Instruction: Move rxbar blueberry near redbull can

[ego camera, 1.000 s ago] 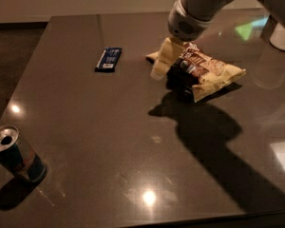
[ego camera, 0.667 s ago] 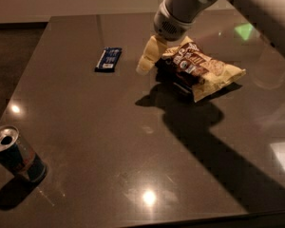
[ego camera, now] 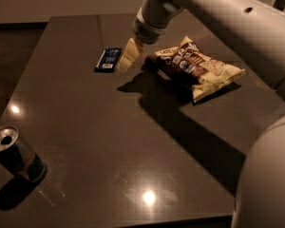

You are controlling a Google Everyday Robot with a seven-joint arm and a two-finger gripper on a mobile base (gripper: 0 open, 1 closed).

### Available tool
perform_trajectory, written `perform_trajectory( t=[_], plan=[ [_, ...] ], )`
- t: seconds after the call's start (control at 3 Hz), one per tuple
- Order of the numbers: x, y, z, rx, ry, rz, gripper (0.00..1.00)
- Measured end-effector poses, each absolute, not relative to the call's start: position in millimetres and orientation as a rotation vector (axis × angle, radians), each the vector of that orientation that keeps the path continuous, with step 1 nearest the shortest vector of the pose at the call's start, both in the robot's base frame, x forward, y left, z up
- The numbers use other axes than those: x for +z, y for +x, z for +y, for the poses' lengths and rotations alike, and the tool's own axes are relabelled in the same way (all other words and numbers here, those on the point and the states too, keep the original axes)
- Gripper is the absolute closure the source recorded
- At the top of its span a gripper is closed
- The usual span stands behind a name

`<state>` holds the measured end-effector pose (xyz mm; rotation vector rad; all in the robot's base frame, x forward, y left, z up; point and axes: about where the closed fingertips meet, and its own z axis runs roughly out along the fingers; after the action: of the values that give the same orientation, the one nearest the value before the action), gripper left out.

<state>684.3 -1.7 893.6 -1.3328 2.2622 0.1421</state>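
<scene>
Dark table (ego camera: 85, 127), robot arm (ego camera: 218, 13) reaching in from the right. Chip bag (ego camera: 199, 65) lies at back right. Can (ego camera: 14, 153) stands front left. Blue bar (ego camera: 108, 59) lies flat at the back, well apart from the can. Claw (ego camera: 127, 56) is just beside the bar's right edge, between bar and bag; open or closed, cannot tell.

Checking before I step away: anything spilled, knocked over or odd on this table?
Nothing stands out. The can stands near the table's front left corner, no spill; the bar and chip bag lie flat; the gripper hovers beside the bar.
</scene>
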Motion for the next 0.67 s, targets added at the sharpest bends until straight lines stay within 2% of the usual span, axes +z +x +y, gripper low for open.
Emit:
perform_trajectory(
  t=[0.67],
  plan=[
    [865, 713, 49, 0.163, -1.304, 2.314, 0.00]
  ],
)
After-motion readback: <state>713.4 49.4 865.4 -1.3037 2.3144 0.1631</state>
